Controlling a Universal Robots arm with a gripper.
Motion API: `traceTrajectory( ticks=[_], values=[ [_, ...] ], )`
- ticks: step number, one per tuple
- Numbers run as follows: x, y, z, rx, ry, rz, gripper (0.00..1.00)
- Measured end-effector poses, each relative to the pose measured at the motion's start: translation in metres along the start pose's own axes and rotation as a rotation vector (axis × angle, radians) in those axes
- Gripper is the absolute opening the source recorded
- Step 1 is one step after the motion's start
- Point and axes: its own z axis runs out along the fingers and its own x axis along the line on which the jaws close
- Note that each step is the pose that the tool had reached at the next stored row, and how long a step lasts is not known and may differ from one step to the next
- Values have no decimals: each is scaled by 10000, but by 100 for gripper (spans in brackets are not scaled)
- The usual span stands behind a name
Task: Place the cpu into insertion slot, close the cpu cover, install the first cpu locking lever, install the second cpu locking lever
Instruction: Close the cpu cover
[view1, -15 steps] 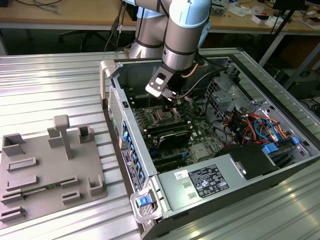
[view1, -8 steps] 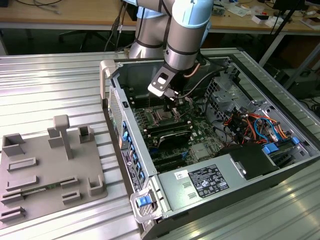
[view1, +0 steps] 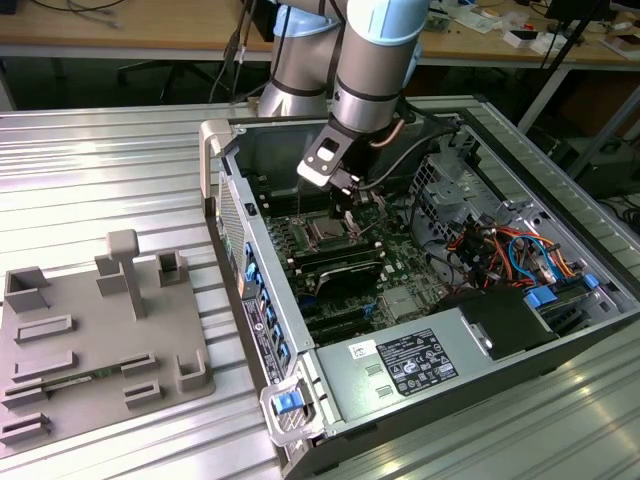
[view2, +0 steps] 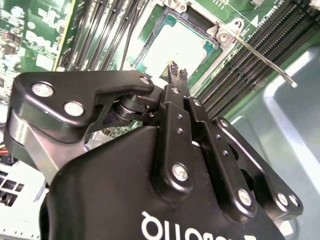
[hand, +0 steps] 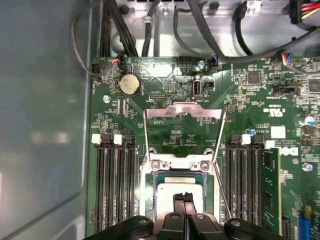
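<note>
While hovering just over the cpu (hand: 167, 197), pinches the gripper (hand: 183, 196) fingertips fully together, with nothing between them. Sits flat in the motherboard socket (hand: 180, 164), grey top up. At one socket edge, raised open on its hinge: the cpu cover (hand: 182, 108).

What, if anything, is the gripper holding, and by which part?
Nothing. The gripper is shut with nothing between its fingertips, poised over the cpu.

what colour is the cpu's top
Pale silvery-grey; the cpu shows best in the first wrist view.
</note>
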Motion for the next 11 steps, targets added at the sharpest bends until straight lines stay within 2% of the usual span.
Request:
traceTrajectory(
  ticks=[4,11],
  values=[
    [-1,8,-113,0,1,0,11],
    [-1,9,-125,-1,3,-1,11]
  ],
)
